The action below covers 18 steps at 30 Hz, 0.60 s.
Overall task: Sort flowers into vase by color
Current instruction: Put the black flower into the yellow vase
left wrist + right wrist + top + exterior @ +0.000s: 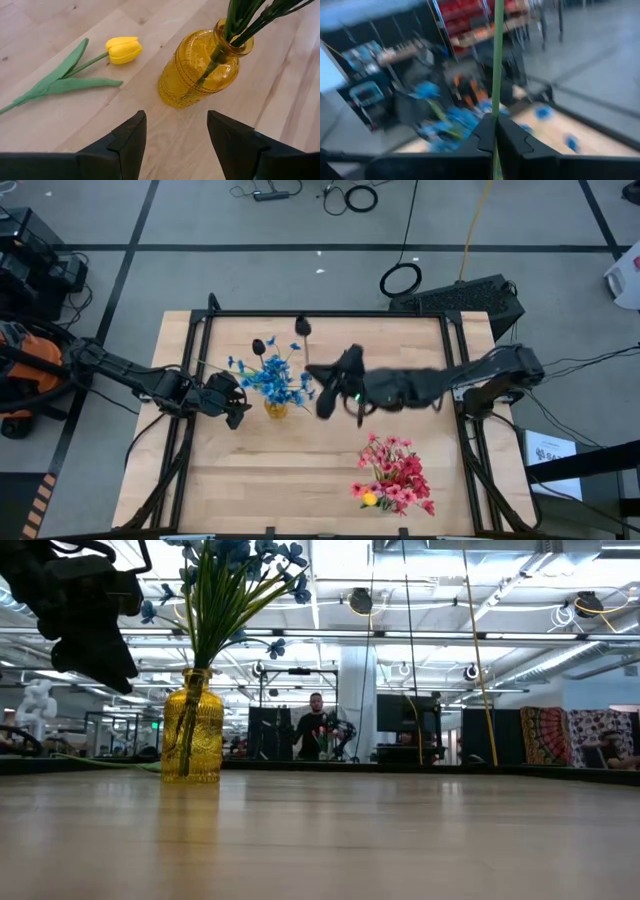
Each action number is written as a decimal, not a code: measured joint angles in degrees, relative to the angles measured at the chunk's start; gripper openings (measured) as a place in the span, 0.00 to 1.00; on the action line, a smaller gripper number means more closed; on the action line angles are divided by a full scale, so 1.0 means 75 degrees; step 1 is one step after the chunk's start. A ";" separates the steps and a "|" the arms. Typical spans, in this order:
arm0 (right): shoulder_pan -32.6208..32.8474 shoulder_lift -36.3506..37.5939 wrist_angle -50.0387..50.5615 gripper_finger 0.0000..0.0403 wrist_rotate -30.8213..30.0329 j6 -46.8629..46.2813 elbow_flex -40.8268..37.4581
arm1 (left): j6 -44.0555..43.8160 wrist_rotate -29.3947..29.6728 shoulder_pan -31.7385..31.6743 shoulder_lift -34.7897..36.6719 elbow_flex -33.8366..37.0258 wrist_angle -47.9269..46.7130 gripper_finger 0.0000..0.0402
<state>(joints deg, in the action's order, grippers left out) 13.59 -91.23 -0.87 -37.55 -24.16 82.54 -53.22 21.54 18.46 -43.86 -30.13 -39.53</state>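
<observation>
Right gripper (496,131) fingers closed on thin green stem (498,60), above table (300,480) just right of yellow vase (276,409) | blue flowers (272,378) stand in vase | left gripper (175,135) part open, empty, beside vase | pink-red flowers (395,475) near front edge

Bright overhead light; right wrist view blurred, perhaps by motion.

One desk (300,470) carries one yellow glass vase (192,726) holding one bunch of blue flowers (272,377). One heap of pink and red flowers (396,472) lies loose, with one yellow tulip (123,49). Two dark buds (302,326) show. Two arms work, each with one gripper: left gripper (236,402), right gripper (326,402). One person (314,726) stands behind.
</observation>
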 joint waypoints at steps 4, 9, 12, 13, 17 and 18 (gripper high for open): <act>0.0466 -0.0788 -0.2577 0.00 -0.0525 0.1462 0.0000 | 0.0200 -0.0006 0.0000 0.0000 0.0000 -0.0005 0.53; 0.0552 -0.1629 -0.5084 0.00 -0.0013 0.2442 0.0000 | 0.0208 -0.0093 0.0003 0.0000 0.0000 -0.0062 0.53; 0.0552 -0.1904 -0.5569 0.00 0.0053 0.2845 0.0047 | 0.0196 -0.0239 0.0003 0.0000 0.0000 -0.0064 0.53; 0.0550 -0.1942 -0.5616 0.00 0.0076 0.2898 0.0057 | 0.0194 -0.0261 0.0003 0.0000 0.0000 -0.0061 0.53; 0.0370 -0.2104 -0.5892 0.00 0.0928 0.2917 0.0070 | 0.0190 -0.0263 0.0003 0.0000 0.0000 -0.0061 0.53; 0.0315 -0.2170 -0.6051 0.00 0.1235 0.2917 0.0070 | 0.0157 -0.0269 0.0003 0.0000 0.0000 -0.0061 0.53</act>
<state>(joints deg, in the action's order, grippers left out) 15.96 -107.51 -46.25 -28.29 -2.28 83.07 -52.04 19.52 18.48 -43.86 -30.13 -39.99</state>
